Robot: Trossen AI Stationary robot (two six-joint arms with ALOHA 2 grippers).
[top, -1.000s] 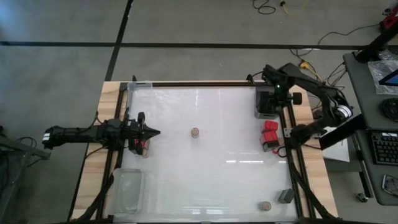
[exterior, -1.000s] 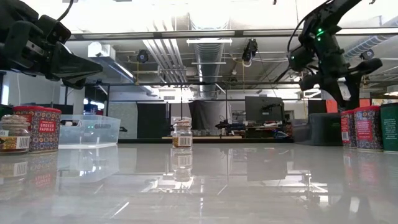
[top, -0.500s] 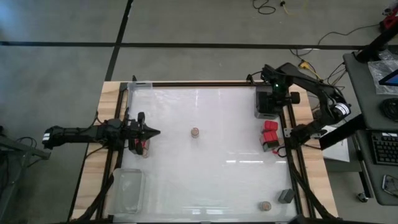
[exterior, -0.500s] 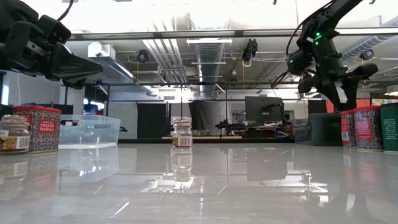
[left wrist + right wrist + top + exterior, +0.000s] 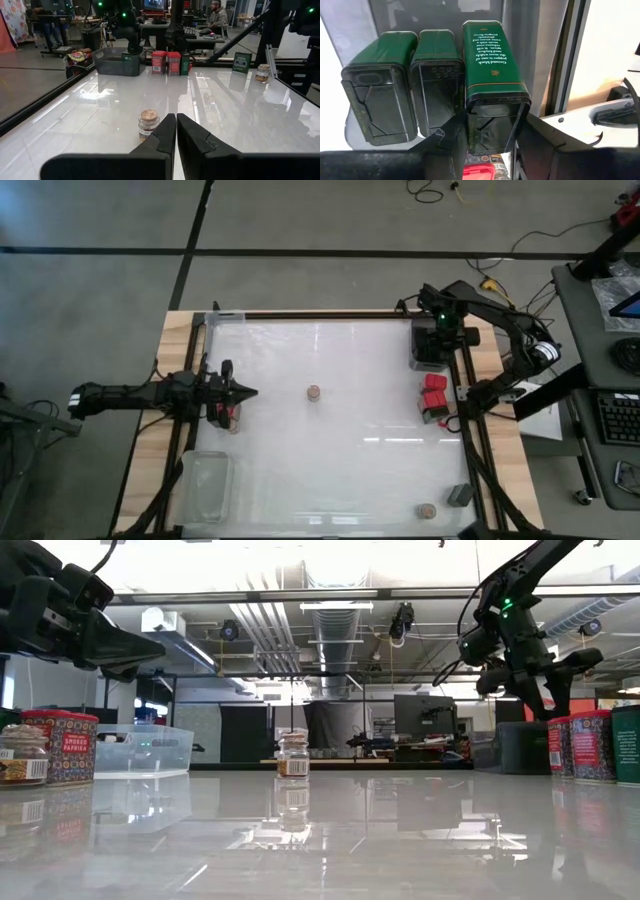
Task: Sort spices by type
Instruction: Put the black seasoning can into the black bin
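High view: white table (image 5: 330,470) with a wooden frame, one arm at each side.
Right gripper (image 5: 490,137): at the far right corner, over a dark grey tray (image 5: 428,346); jaws clamped on a green-black tin (image 5: 492,75), one finger on each side of it.
Other tins in tray: two more green-black tins (image 5: 402,80) stand just beside the held one, touching side by side.
Red tins (image 5: 433,397): pair at the right edge, nearer than the grey tray.
Left gripper (image 5: 176,127): at the left edge, mid-depth, above the table; jaws together, holding nothing.
Under left gripper: a red tin (image 5: 60,745) and a small jar (image 5: 22,766), side by side.
Centre jar (image 5: 313,392): tan-topped, upright, alone mid-table.
Near right corner: another tan-topped jar (image 5: 426,509) just beside a lone dark tin (image 5: 459,494).
Clear trays: one far left (image 5: 225,319), one near left (image 5: 205,485).
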